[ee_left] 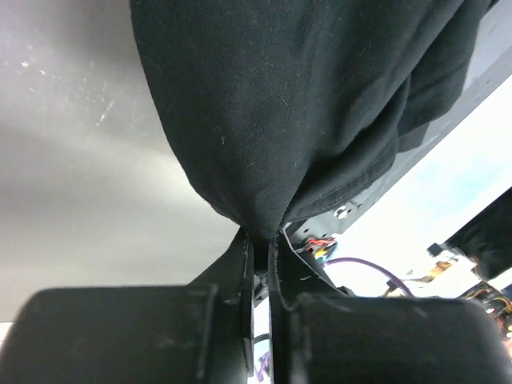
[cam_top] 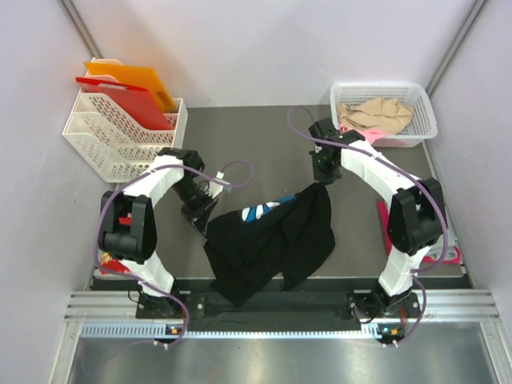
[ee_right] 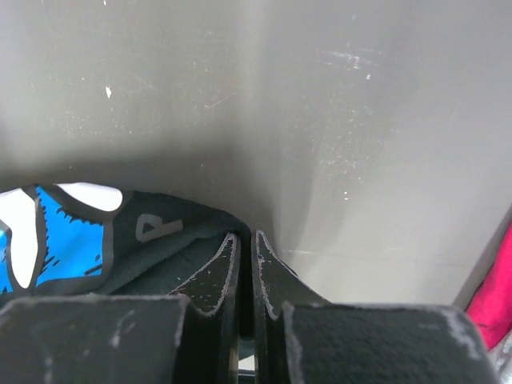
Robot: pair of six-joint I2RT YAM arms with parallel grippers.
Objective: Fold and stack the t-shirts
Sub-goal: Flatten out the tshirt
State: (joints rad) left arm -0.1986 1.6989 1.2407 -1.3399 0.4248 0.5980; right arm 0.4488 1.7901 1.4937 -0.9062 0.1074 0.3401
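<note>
A large black t-shirt [cam_top: 272, 240] with a blue and white print hangs bunched between my two grippers, its lower part draped toward the near table edge. My left gripper [cam_top: 202, 214] is shut on its left edge; in the left wrist view the black cloth [ee_left: 288, 120] is pinched between the fingertips [ee_left: 244, 248]. My right gripper [cam_top: 322, 182] is shut on the shirt's upper right corner; the right wrist view shows dark cloth with the blue print [ee_right: 72, 240] beside the closed fingers [ee_right: 220, 268]. A beige shirt [cam_top: 376, 116] and a pink one [cam_top: 370, 136] lie in the white basket [cam_top: 428, 120].
A white rack [cam_top: 120, 140] with red and orange folders [cam_top: 132, 92] stands at the back left. Folded red and grey t-shirts lie at the right edge behind the right arm. A red item [cam_top: 112, 262] sits by the left arm's base.
</note>
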